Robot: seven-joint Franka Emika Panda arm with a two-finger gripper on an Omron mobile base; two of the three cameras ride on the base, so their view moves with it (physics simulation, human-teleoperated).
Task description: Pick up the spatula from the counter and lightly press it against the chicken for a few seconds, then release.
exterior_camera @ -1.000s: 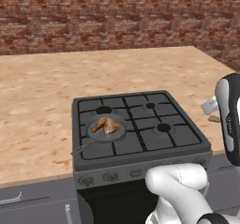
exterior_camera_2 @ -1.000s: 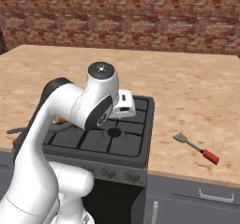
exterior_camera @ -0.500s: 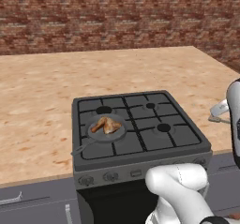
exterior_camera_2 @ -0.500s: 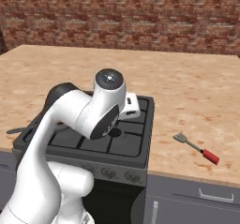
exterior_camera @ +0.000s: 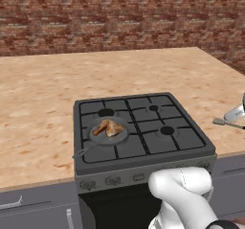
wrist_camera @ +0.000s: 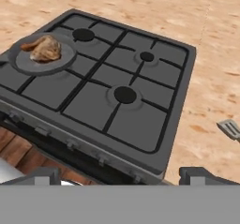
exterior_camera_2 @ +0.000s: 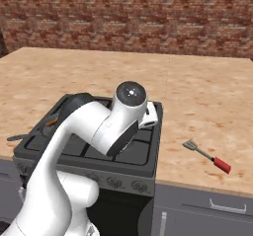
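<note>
The spatula (exterior_camera_2: 205,154), with a grey head and a red handle, lies flat on the wooden counter right of the stove; its head shows at the right edge of the hand view (wrist_camera: 229,128). The chicken (exterior_camera: 108,127) (wrist_camera: 43,48) rests in a small grey pan (exterior_camera: 119,138) (wrist_camera: 63,61) on the stove's front-left burner. My gripper (wrist_camera: 122,176) hovers above the stove's front right part, open, with nothing between its fingertips (wrist_camera: 201,174). In the right base view the hand (exterior_camera_2: 152,116) is mostly hidden behind my arm's wrist.
The black four-burner stove (exterior_camera: 143,127) (exterior_camera_2: 143,161) (wrist_camera: 117,96) is set into a light wooden counter (exterior_camera: 38,103) (exterior_camera_2: 207,101) backed by a brick wall (exterior_camera: 119,22). Grey cabinet fronts (exterior_camera_2: 207,210) run below the counter edge.
My arm has swung to the right across the stove toward the spatula's side. In the left base view it has slid almost out past the right edge. Spatula, pan and chicken have not moved.
</note>
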